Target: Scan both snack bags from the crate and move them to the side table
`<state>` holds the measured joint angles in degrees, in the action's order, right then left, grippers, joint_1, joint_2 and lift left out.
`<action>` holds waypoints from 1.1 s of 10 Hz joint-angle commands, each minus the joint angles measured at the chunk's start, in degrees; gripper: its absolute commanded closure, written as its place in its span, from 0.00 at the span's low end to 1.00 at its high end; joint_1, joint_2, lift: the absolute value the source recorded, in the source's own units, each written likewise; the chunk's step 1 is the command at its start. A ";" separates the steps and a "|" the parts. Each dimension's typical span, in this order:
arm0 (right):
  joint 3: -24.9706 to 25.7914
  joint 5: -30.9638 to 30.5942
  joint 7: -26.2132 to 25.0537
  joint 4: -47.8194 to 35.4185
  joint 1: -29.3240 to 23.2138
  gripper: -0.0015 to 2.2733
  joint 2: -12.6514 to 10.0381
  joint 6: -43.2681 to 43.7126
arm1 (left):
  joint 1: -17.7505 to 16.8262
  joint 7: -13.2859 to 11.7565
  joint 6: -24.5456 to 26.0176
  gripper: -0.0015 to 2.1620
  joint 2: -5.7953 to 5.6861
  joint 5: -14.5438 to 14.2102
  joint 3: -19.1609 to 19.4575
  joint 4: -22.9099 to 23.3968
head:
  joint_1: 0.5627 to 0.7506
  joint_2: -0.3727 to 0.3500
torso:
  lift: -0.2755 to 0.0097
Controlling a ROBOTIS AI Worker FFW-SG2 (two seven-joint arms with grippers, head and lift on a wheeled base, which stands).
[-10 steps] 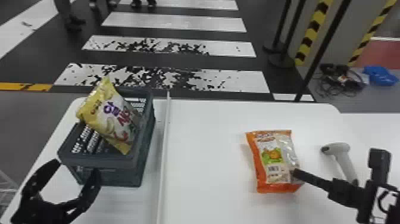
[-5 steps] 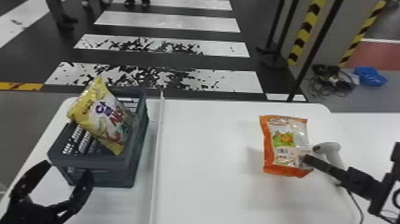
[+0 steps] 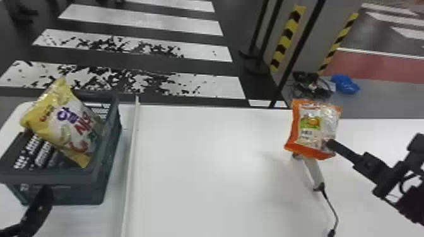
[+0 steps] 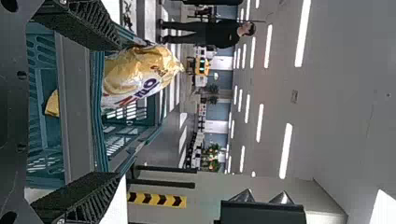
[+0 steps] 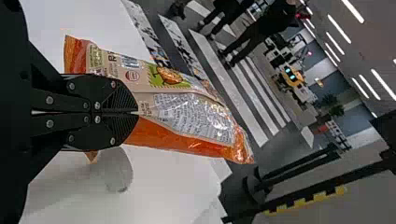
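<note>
The orange snack bag (image 3: 310, 129) is held up over the table's right part by my right gripper (image 3: 331, 145). In the right wrist view my right gripper (image 5: 136, 112) is shut on the back seam of that orange bag (image 5: 187, 119). At the left, the yellow snack bag (image 3: 74, 123) leans upright in the dark crate (image 3: 60, 178), its top above the rim. My left gripper (image 3: 38, 208) is at the crate's near side. The left wrist view has my left gripper (image 4: 100, 112) open around the crate wall (image 4: 77, 107), the yellow bag (image 4: 135, 74) beyond it.
The handheld scanner (image 3: 312, 171) lies on the table just below the orange bag, its cable running toward the near edge. A raised white strip (image 3: 132, 164) divides the white table (image 3: 205, 176) beside the crate. Poles stand behind the table at the right.
The orange bag has moved right and away with my right gripper, from beside the scanner to over its head. The whole head view has shifted, so crate and left gripper sit further left.
</note>
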<state>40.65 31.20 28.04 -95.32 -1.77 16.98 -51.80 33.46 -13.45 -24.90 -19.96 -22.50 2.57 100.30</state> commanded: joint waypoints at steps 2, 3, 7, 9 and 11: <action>1.97 0.09 -3.52 9.01 2.74 0.99 2.27 11.06 | 0.20 0.00 0.08 0.01 -0.08 0.00 0.06 0.25 | 0.70 0.09 | 0.62; 2.24 0.09 -5.37 12.88 3.88 0.99 3.41 15.28 | 0.20 0.00 0.08 0.01 -0.08 0.00 0.06 0.25 | 0.70 0.06 | 0.62; 2.24 -0.53 -11.34 28.09 7.57 0.99 7.45 29.17 | -0.06 0.00 0.08 0.01 -0.08 0.00 0.06 0.34 | 0.70 0.03 | 0.62; 1.71 -0.88 -13.01 35.12 9.59 0.99 9.21 33.38 | -0.24 0.00 0.08 0.01 -0.17 0.00 0.06 0.34 | 0.70 0.03 | 0.62; 0.57 -1.93 -14.24 42.06 11.97 0.99 10.88 36.37 | -0.42 0.00 0.08 0.01 -0.43 0.00 -0.11 0.08 | 0.70 0.03 | 0.62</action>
<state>41.58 29.64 13.49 -55.13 9.48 27.44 -15.86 33.08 -13.45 -24.83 -20.29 -22.50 2.51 100.50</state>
